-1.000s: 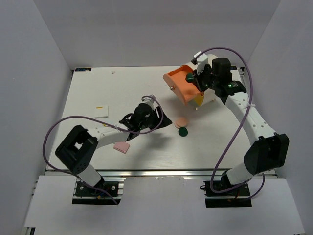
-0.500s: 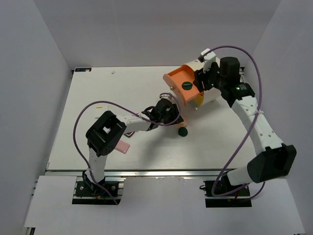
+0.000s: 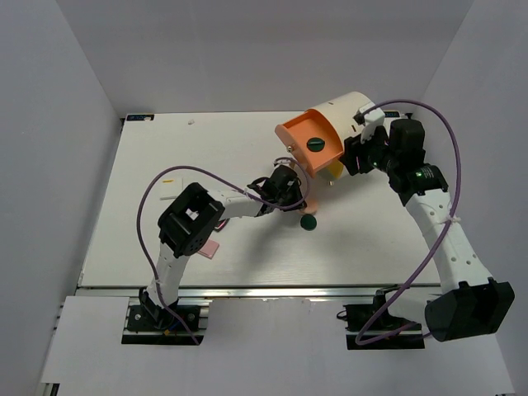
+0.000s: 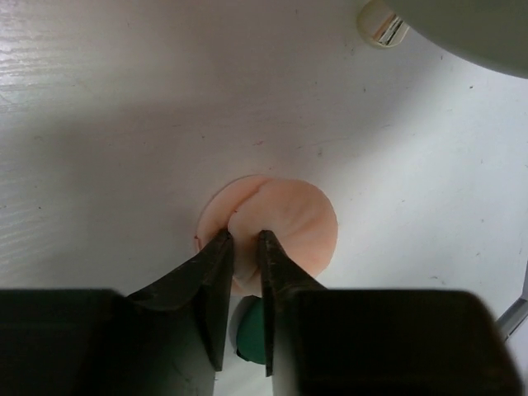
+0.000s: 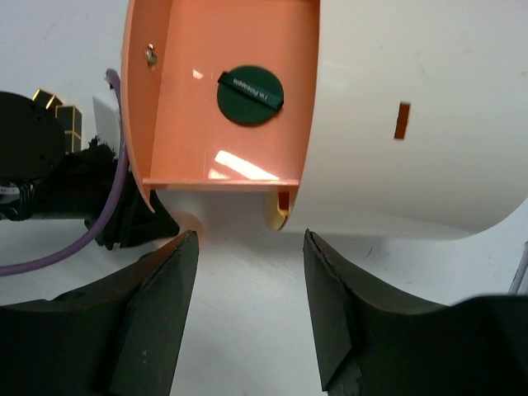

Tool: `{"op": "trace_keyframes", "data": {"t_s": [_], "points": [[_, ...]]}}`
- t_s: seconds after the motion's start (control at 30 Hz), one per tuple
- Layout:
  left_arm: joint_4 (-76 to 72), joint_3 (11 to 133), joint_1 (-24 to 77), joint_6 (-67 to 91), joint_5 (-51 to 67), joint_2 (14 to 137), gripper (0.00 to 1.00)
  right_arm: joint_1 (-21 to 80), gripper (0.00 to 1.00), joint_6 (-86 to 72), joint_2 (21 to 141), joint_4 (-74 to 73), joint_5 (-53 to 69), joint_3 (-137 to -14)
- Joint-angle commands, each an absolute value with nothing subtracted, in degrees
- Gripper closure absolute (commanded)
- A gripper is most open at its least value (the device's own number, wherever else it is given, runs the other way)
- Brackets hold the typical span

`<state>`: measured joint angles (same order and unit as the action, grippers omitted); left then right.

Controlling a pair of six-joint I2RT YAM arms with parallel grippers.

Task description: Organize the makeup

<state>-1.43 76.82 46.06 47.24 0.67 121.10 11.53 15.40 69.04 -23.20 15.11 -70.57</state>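
My left gripper (image 3: 293, 194) is closing on the peach disc (image 4: 285, 223), which rests on the white table; the disc also shows in the top view (image 3: 304, 204). One dark green disc (image 3: 308, 222) lies on the table just in front of that gripper, and it shows between the fingers (image 4: 250, 330). The other dark green disc (image 5: 250, 96) lies in the open orange drawer (image 3: 307, 147). My right gripper (image 5: 252, 239) is open and empty, just back from the drawer (image 3: 356, 157). The flat pink square (image 3: 211, 248) lies by the left arm. The lipstick tubes and part of the compact show.
The large cream cylinder (image 3: 351, 120) lies at the back right, its orange drawer (image 5: 206, 99) pulled out toward the left arm and a yellow drawer front (image 5: 276, 213) below it. A white card (image 3: 167, 183) lies left of centre. Grey walls close in both sides.
My left gripper moved right to the peach disc and began to close on it. My right gripper left a green disc in the orange drawer and pulled back to the right.
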Motion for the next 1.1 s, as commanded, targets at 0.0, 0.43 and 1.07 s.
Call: {"op": "trace_keyframes", "data": {"t_s": [0.0, 0.43, 1.07], "points": [[-0.3, 78.5, 46.9, 46.4, 2.1, 120.7, 0.73, 10.8, 0.4, 14.2, 66.4, -22.5, 16.4, -69.6], [-7.9, 64.3, 46.9, 48.3, 1.6, 99.4, 0.98, 10.4, 0.2, 16.7, 59.0, -25.0, 19.1, -61.1], [-4.7, 81.4, 44.3, 37.8, -0.9, 93.3, 1.0, 10.3, 1.0, 27.0, 45.3, -27.9, 31.7, -47.7]]}}
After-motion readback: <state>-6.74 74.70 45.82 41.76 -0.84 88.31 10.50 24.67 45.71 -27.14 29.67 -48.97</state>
